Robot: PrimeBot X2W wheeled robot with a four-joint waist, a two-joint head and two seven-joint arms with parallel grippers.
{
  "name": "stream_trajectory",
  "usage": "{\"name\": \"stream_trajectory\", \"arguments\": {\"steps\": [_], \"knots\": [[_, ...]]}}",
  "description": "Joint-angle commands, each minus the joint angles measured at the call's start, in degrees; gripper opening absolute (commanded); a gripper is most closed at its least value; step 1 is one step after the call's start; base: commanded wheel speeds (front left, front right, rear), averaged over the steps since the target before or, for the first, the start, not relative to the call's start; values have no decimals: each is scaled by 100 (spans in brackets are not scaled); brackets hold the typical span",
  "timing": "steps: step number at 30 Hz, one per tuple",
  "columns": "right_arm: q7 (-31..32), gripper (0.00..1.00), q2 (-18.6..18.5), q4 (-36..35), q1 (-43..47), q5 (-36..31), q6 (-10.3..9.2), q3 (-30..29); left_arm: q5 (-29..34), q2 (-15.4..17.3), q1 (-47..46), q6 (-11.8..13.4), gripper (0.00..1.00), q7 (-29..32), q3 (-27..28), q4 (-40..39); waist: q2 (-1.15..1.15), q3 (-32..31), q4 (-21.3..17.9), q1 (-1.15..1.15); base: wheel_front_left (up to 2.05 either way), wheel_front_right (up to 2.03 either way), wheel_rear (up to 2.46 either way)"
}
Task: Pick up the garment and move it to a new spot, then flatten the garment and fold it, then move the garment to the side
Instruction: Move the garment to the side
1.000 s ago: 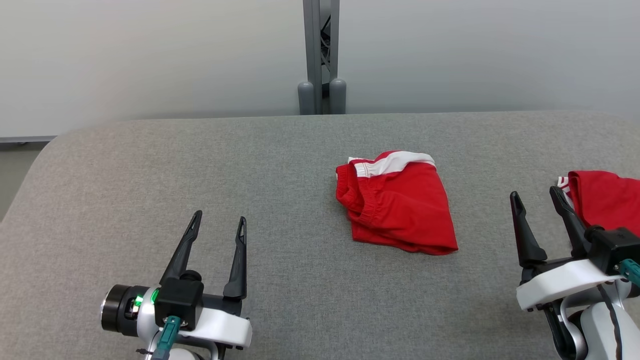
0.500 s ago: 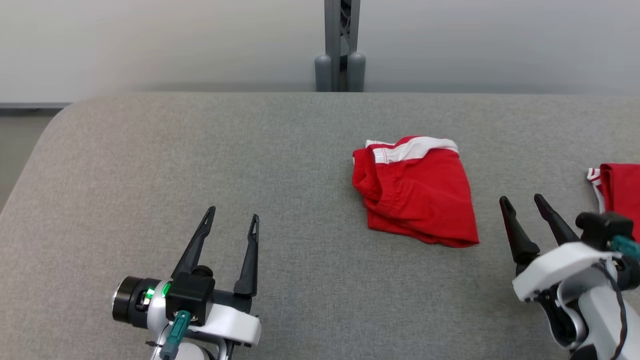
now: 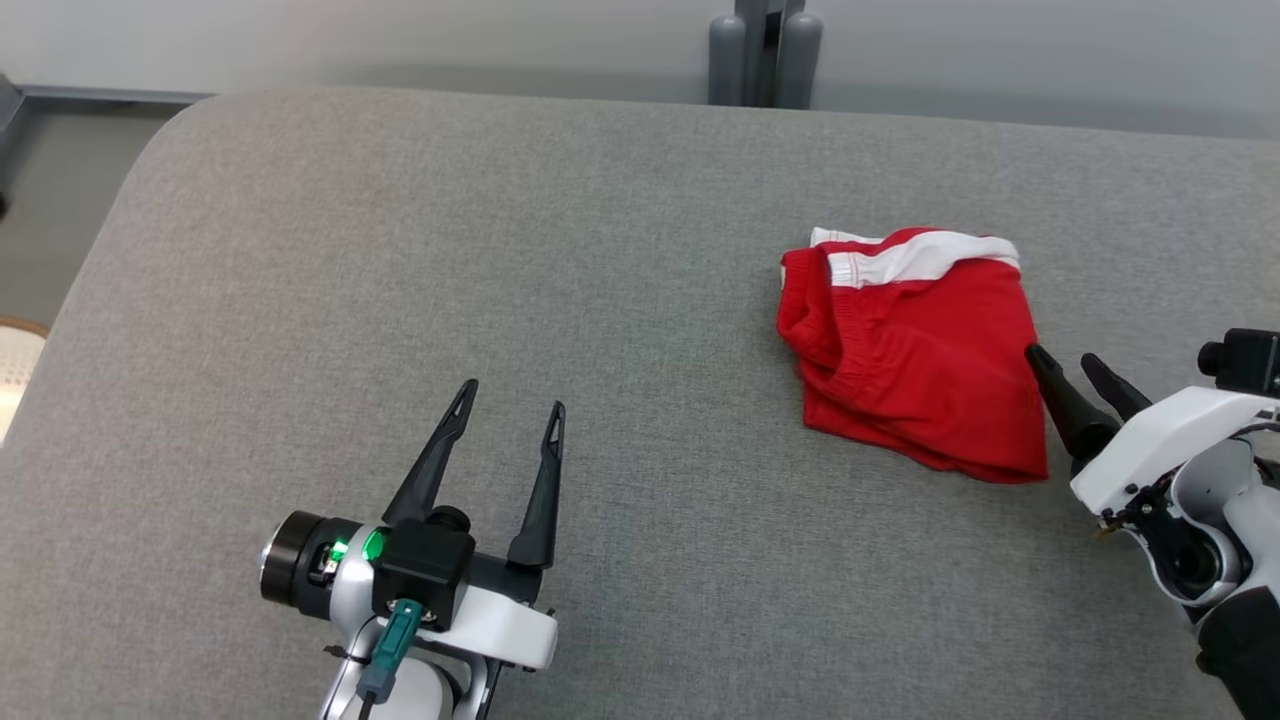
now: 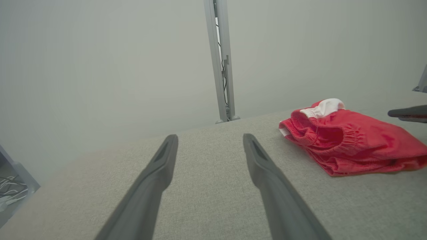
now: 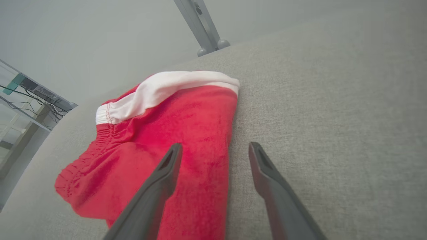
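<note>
Red shorts (image 3: 915, 360), white waistband, lay bunched on the table (image 3: 400, 250), right of its centre. Both spread wide, empty: left gripper (image 3: 512, 397), right gripper (image 3: 1060, 354). Right one had closed in since, now straddling the shorts' edge.

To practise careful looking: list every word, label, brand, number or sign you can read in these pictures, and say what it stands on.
None can be read.
Shorts: plain red with a white band, no print or tag showing.
Table, post, left gripper, right gripper: no markings to be seen.
Rack at the edge of the right wrist view: too blurred to tell.
</note>
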Motion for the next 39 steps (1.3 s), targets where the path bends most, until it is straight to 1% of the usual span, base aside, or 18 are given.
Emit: {"name": "stream_trajectory", "arguments": {"steps": [1,9,15,22,24,25,26,27,28,35,38,39], "knots": [[114,100,-94,44,-105,199,-1,89,-5,20,-123,20,100,0,-26,-41,0,97,92,0,0,0,0],[461,100,-324,211,-530,1039,-1,622,4,20,-263,49,100,0,-135,-91,0,331,238,0,0,0,0],[579,100,-425,417,-739,1399,-1,970,-19,22,-326,81,100,0,-255,-51,0,390,369,0,0,0,0],[645,100,-434,682,-927,1685,-1,1291,-51,21,-340,113,100,0,-321,-34,0,415,478,0,0,0,0],[713,100,-409,788,-947,1853,-1,1304,-66,21,-348,126,100,0,-342,-36,0,419,503,0,0,0,0],[755,78,-391,813,-983,1891,-1,1333,-73,20,-350,134,100,0,-354,-42,0,421,513,0,0,0,0],[773,45,-393,822,-1016,1917,-1,1374,-82,20,-354,142,100,0,-366,-48,0,428,521,0,0,0,0],[756,14,-416,805,-1053,1890,-1,1434,-92,21,-361,147,100,0,-372,-52,0,439,525,0,0,0,0],[703,0,-447,783,-1085,1854,-1,1497,-101,21,-371,160,100,0,-378,-58,0,449,527,0,0,0,0],[368,0,-622,667,-1236,1692,-1,1886,-105,20,-385,133,100,0,-420,-68,0,451,470,0,0,0,0],[272,0,-756,589,-1290,1603,-1,2144,-127,20,-391,140,100,0,-440,-71,0,429,370,0,0,0,0],[228,0,-819,540,-1339,1572,-1,2287,-126,20,-373,97,100,0,-457,-36,0,406,255,0,0,0,0]]}}
